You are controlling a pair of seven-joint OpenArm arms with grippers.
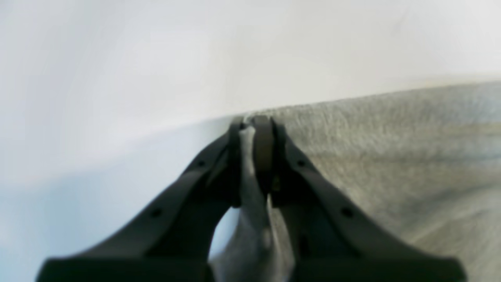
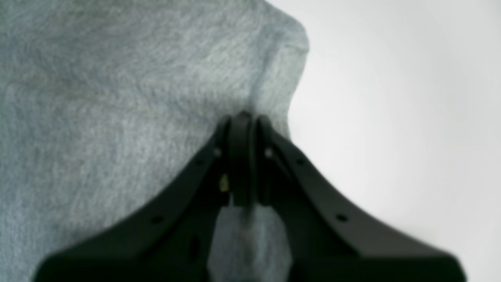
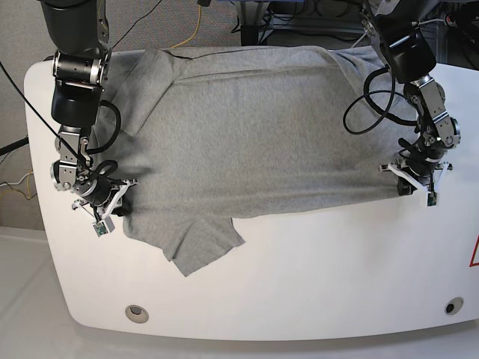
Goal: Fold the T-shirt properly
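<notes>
Across most of the white desk (image 3: pixel 314 299) lies the T-shirt (image 3: pixel 254 134), a plain heather-grey knit spread fairly flat, its far edge along the back of the desk and one sleeve (image 3: pixel 202 243) sticking out as a loose flap toward the front. The cloth looks soft and slightly fuzzy in both wrist views, with shallow ripples rather than hard creases.

Each side edge of the shirt is gripped. The left gripper (image 1: pixel 253 123) has its jaws pressed together on a thin pinch of the grey fabric, which bunches between them; the right gripper (image 2: pixel 242 119) is likewise clamped on the shirt's edge near a rounded corner. In the base view the right gripper (image 3: pixel 101 196) sits at that view's left edge of the shirt and the left gripper (image 3: pixel 419 173) at the opposite edge, well apart, the cloth between them.

This looks like the start of a fold across the body. The next move probably calls for the left arm to draw its end of the held edge toward the front while the right stays low and nearly in place, so the soft knit does not sag or twist.
</notes>
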